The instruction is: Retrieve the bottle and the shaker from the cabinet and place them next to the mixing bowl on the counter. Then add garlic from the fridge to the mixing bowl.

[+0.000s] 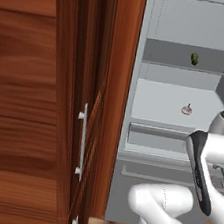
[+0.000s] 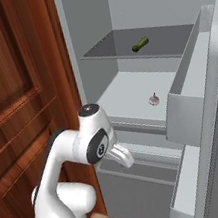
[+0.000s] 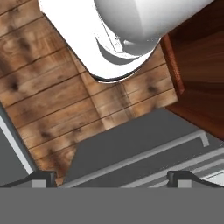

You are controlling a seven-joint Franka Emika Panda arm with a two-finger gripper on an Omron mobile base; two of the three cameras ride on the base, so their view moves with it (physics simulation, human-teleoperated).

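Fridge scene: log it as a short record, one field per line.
fridge: door open, pale grey inside
upper shelf: one small green item lying on it
lower shelf: garlic, alone, untouched
drawer: below the shelves, open
gripper: open, holding nothing, pointing down at the wood floor and the fridge's base
left of fridge: reddish-brown cabinet with silver bar handle

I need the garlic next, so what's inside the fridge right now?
The open fridge holds a garlic bulb on its lower shelf and a small green vegetable on the shelf above. The open drawer below looks empty.
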